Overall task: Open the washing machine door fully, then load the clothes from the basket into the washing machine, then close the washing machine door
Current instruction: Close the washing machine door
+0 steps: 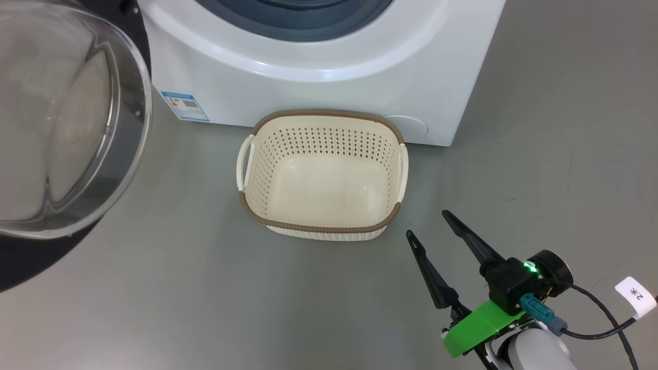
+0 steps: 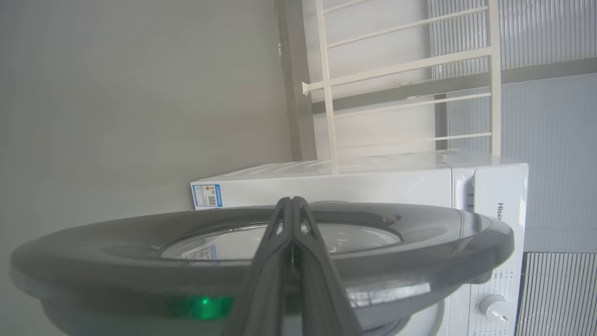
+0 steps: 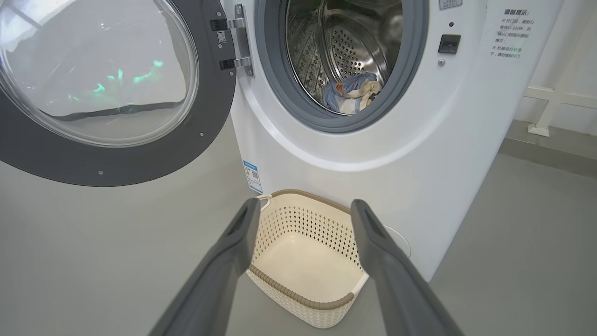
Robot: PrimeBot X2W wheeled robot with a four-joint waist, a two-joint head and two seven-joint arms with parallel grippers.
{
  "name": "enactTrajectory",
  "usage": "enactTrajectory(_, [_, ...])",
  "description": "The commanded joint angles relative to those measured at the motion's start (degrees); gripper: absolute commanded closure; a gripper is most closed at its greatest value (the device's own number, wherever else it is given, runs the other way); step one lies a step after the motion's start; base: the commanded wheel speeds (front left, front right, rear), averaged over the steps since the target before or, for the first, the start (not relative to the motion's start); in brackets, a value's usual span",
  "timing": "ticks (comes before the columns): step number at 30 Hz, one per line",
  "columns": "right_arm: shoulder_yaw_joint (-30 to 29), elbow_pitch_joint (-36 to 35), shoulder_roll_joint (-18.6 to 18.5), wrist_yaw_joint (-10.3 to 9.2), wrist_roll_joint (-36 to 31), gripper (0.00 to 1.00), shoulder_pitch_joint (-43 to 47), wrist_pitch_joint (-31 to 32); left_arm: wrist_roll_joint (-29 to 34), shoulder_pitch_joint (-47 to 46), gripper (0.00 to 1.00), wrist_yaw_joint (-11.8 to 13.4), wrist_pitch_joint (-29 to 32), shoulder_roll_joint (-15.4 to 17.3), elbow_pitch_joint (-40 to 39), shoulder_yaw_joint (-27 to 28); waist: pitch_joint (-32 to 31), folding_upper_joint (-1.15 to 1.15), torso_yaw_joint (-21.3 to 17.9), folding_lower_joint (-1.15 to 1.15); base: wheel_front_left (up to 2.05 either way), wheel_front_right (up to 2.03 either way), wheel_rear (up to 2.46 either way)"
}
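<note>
The white washing machine (image 1: 318,82) (image 3: 354,154) stands with its door (image 3: 107,88) (image 1: 67,118) swung wide to the left. Blue and cream clothes (image 3: 352,93) lie inside the steel drum. The cream basket (image 1: 323,174) (image 3: 305,263) sits empty on the floor against the machine's front. My right gripper (image 1: 427,223) (image 3: 303,210) hangs open with nothing between its fingers, just right of and nearer than the basket. My left gripper (image 2: 291,201) is shut and empty, its tips close against the outer black face of the door (image 2: 261,252).
Grey floor (image 1: 154,298) spreads all around the basket. A white railing (image 2: 401,74) stands behind the machine. The machine's control dial (image 2: 493,308) shows at the lower right of the left wrist view. A cable and tag (image 1: 635,295) trail from my right wrist.
</note>
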Motion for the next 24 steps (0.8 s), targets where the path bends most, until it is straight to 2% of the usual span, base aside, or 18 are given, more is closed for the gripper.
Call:
enactTrajectory(1, [1.1, -1.2, 0.9, 0.16, 0.5, 0.00, -0.8, -0.3, -0.5, 2.6, 1.00, -0.5, 2.0, 2.5, -2.1, -0.9, -0.2, 0.00, -0.1, 0.00, 0.00, 0.00, 0.00])
enactTrajectory(8, [1.0, -0.8, 1.4, 0.16, 0.8, 0.00, -0.6, -0.3, -2.2, 6.0, 1.00, -0.6, 6.5, 0.1, -7.4, -2.0, -1.5, 0.00, -0.3, 0.00, 0.00, 0.00, 0.00])
enactTrajectory(13, [1.1, -0.6, 1.7, 0.16, 1.1, 0.00, -0.3, -0.3, -6.1, 8.5, 1.00, -0.6, 12.2, -2.8, -12.6, -1.5, -2.6, 0.00, -0.6, 0.00, 0.00, 0.00, 0.00])
enactTrajectory(24, [1.3, -0.4, 2.1, 0.16, 1.8, 0.00, 0.8, -0.3, -10.4, 15.3, 1.00, -0.6, 19.7, -8.9, -22.2, -1.2, -5.1, 0.00, -1.5, 0.00, 0.00, 0.00, 0.00])
